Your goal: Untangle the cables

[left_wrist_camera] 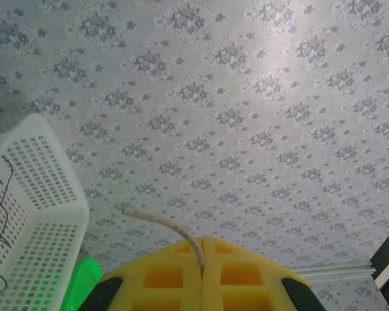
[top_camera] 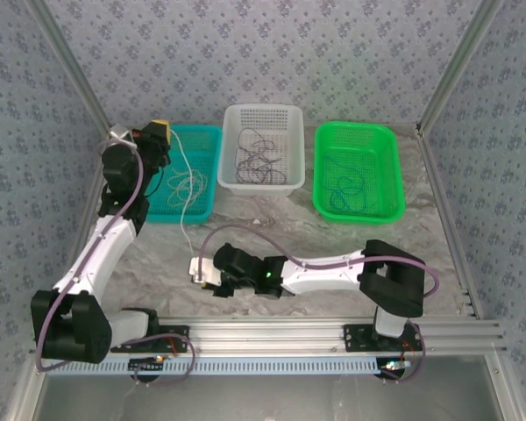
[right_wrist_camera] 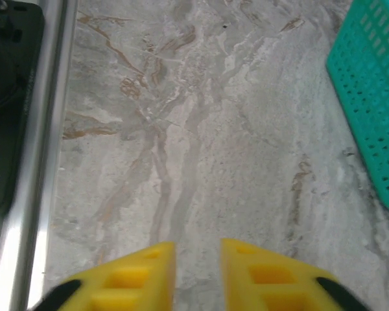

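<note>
Left wrist view: left gripper (left_wrist_camera: 202, 251) pinches a whitish cable (left_wrist_camera: 161, 223); right wrist view: right gripper (right_wrist_camera: 198, 251) parted, empty, over the table (right_wrist_camera: 201, 129).

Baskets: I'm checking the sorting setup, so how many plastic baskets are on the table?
3, along the far edge: teal plastic mesh basket left, white plastic mesh basket middle, green plastic mesh basket right. None seems hidden.

We see two white arms (top_camera: 101, 250) with black joints (top_camera: 70, 329).
A mauve cable (top_camera: 245, 227) runs along each; our yellow fingers (right_wrist_camera: 126, 282) have square pockets.
</note>
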